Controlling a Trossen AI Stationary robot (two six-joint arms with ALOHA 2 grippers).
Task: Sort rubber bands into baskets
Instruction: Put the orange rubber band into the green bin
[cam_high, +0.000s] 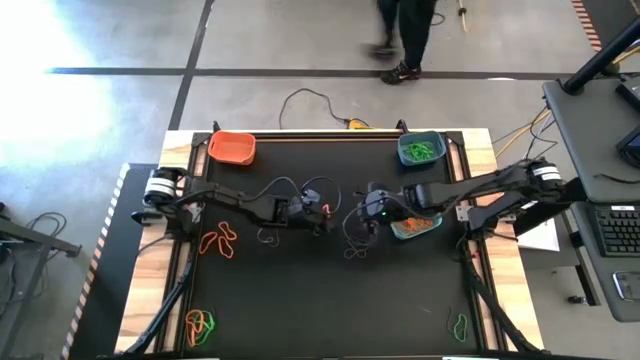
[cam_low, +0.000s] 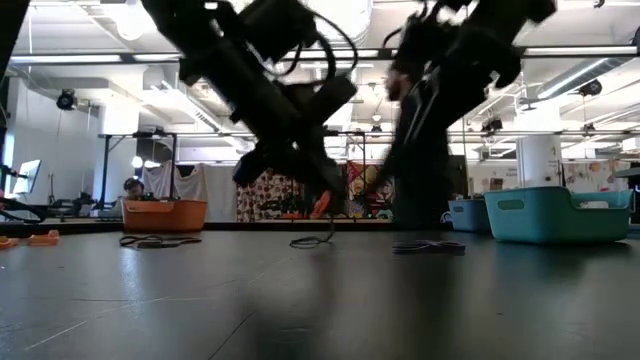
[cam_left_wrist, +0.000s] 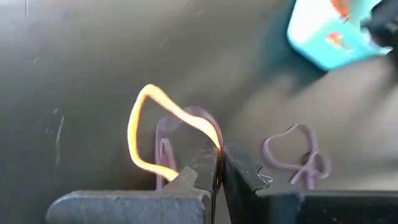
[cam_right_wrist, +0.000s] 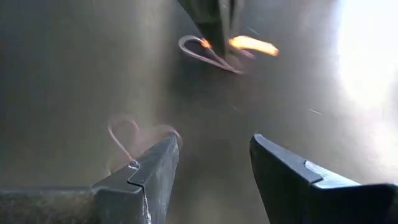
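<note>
Pinching left fingers (cam_left_wrist: 217, 177), orange band (cam_left_wrist: 140, 124)

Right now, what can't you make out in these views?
- Blue basket: high view, the right arm covers part of it.
- Dark bands: left wrist view, blurred, count uncertain; in the high view they barely show against the black mat.
- Orange band in the left end effector: low view, blurred.
- Right end effector: high view, fingers too small and dark to read.
</note>
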